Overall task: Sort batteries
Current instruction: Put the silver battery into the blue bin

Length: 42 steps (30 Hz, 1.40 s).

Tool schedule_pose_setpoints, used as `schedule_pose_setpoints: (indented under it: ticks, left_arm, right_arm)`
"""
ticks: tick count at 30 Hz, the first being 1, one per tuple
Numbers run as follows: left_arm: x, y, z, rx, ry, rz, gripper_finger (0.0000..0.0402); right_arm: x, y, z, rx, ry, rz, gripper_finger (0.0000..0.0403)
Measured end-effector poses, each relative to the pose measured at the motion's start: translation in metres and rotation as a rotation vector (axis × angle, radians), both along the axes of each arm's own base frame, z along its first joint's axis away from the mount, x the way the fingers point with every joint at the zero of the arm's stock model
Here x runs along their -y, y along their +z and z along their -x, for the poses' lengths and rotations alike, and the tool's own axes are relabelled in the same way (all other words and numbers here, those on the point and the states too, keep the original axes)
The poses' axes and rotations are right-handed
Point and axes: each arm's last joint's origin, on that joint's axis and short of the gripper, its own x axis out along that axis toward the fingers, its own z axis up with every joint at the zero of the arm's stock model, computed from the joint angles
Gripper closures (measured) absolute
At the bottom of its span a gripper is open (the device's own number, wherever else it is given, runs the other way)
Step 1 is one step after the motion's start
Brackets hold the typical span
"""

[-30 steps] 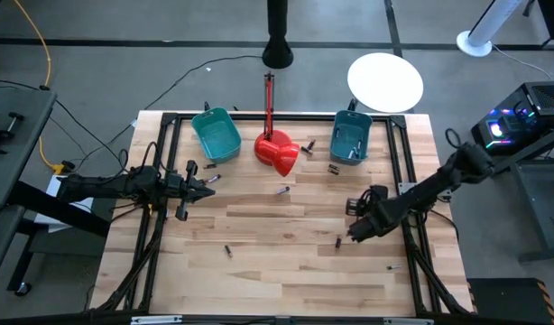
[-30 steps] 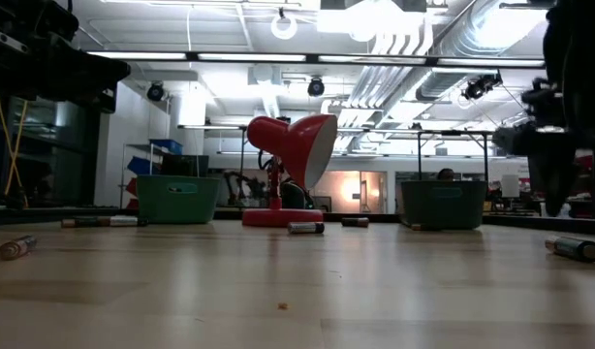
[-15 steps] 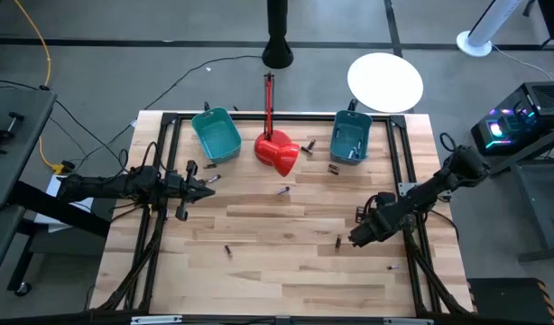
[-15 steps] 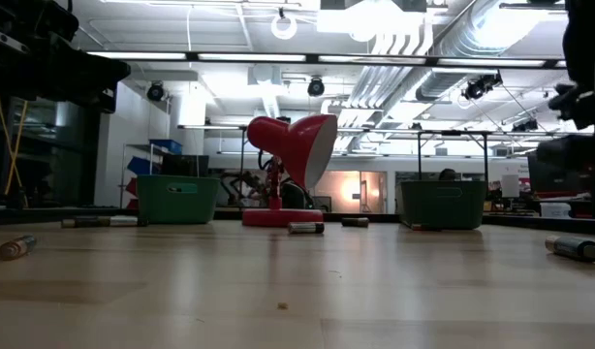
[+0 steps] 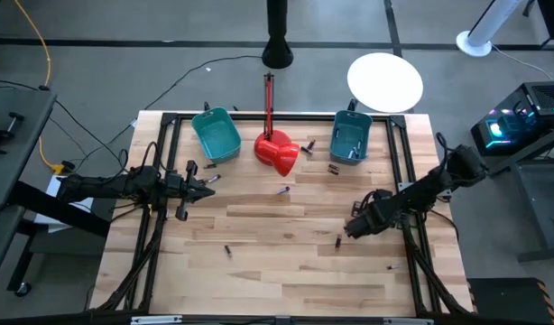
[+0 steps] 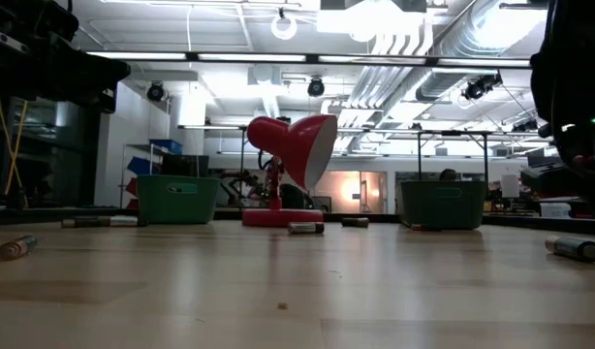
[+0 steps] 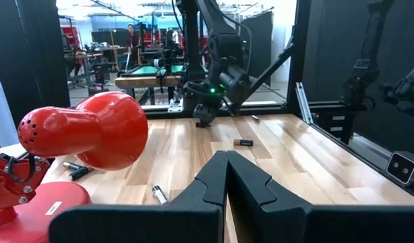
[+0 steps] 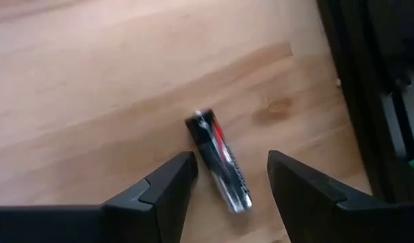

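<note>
Several small dark batteries lie scattered on the wooden table, among them one (image 5: pixel 338 241) near the right side, one (image 5: pixel 283 190) mid-table and one (image 5: pixel 227 250) nearer the front. My right gripper (image 5: pixel 352 227) hovers open by the right-side battery. In the right wrist view this black cell with a red stripe (image 8: pixel 218 160) lies flat between the spread fingers of my right gripper (image 8: pixel 232 162), untouched. My left gripper (image 5: pixel 209 186) waits shut at the table's left, in front of the left teal bin (image 5: pixel 216 134); its shut fingers (image 7: pixel 227 164) hold nothing.
A red desk lamp (image 5: pixel 277 152) stands between the left bin and the right teal bin (image 5: pixel 352 137), which holds some cells. More batteries lie near the lamp (image 5: pixel 309 144) and the right bin (image 5: pixel 333 169). A black metal frame (image 5: pixel 405 171) borders the table.
My right gripper has shifted slightly over the right-side battery, ending a little toward the table's right and near edge. The battery has stayed where it was.
</note>
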Motion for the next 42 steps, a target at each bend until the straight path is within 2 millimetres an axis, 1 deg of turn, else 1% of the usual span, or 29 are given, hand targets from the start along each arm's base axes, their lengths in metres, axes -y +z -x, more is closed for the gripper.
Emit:
schedule_pose_setpoints:
  ticks: [3, 7, 9, 11, 15, 16, 17, 19, 20, 21, 22, 24, 25, 26, 28, 31, 34, 38, 40, 42]
  left_arm:
    - [0.000, 0.000, 0.000, 0.000, 0.000, 0.000, 0.0402]
    - [0.000, 0.000, 0.000, 0.000, 0.000, 0.000, 0.0402]
    - [0.000, 0.000, 0.000, 0.000, 0.000, 0.000, 0.0401]
    - [0.000, 0.000, 0.000, 0.000, 0.000, 0.000, 0.0401]
    - [0.000, 0.000, 0.000, 0.000, 0.000, 0.000, 0.0402]
    - [0.000, 0.000, 0.000, 0.000, 0.000, 0.000, 0.0401]
    - [0.000, 0.000, 0.000, 0.000, 0.000, 0.000, 0.0401]
    - [0.000, 0.000, 0.000, 0.000, 0.000, 0.000, 0.0402]
    - [0.000, 0.000, 0.000, 0.000, 0.000, 0.000, 0.0401]
    - [0.000, 0.000, 0.000, 0.000, 0.000, 0.000, 0.0402]
    - [0.000, 0.000, 0.000, 0.000, -0.001, 0.000, 0.0401]
    - [0.000, 0.000, 0.000, 0.001, 0.000, 0.000, 0.0401]
    - [0.000, 0.000, 0.000, -0.001, 0.000, 0.000, 0.0401]
    - [0.000, 0.000, 0.000, -0.001, 0.000, 0.000, 0.0402]
    - [0.000, 0.000, 0.000, 0.000, 0.000, 0.000, 0.0402]
    - [0.000, 0.000, 0.000, 0.000, 0.000, 0.000, 0.0401]
    - [0.000, 0.000, 0.000, 0.000, 0.000, 0.000, 0.0401]
    - [0.000, 0.000, 0.000, 0.000, 0.000, 0.000, 0.0401]
    - [0.000, 0.000, 0.000, 0.000, 0.000, 0.000, 0.0401]
    - [0.000, 0.000, 0.000, 0.000, 0.000, 0.000, 0.0402]
  right_arm:
    - [0.001, -0.001, -0.001, 0.011, 0.057, 0.024, 0.0209]
    - [0.000, -0.002, -0.002, 0.007, 0.119, 0.008, 0.0210]
    - [0.000, -0.002, -0.002, 0.004, 0.120, 0.005, 0.0224]
    - [0.000, -0.002, -0.002, 0.014, 0.124, 0.001, 0.0257]
    - [-0.002, -0.002, -0.006, 0.052, 0.148, 0.009, 0.0368]
    - [-0.003, -0.001, -0.008, 0.063, 0.156, 0.013, 0.0379]
    - [-0.005, 0.002, -0.010, 0.072, 0.157, 0.017, 0.0379]
    - [-0.009, 0.011, -0.020, 0.128, 0.159, 0.015, 0.0371]
    - [-0.012, 0.020, -0.026, 0.183, 0.163, 0.021, 0.0370]
    - [-0.013, 0.032, -0.032, 0.235, 0.172, 0.042, 0.0371]
    - [-0.012, 0.044, -0.034, 0.263, 0.182, 0.081, 0.0375]
    - [-0.008, 0.065, -0.035, 0.289, 0.202, 0.191, 0.0383]
    - [-0.005, 0.078, -0.038, 0.333, 0.203, 0.250, 0.0383]
    - [-0.001, 0.090, -0.041, 0.380, 0.199, 0.306, 0.0383]
    - [0.014, 0.110, -0.042, 0.377, 0.199, 0.406, 0.0383]
    - [0.042, 0.124, -0.048, 0.355, 0.185, 0.489, 0.0379]
    - [0.076, 0.132, -0.050, 0.267, 0.172, 0.511, 0.0369]
    - [0.118, 0.137, -0.056, 0.210, 0.172, 0.494, 0.0355]
    - [0.137, 0.139, -0.060, 0.222, 0.197, 0.460, 0.0343]
    - [0.152, 0.139, -0.061, 0.225, 0.249, 0.427, 0.0326]
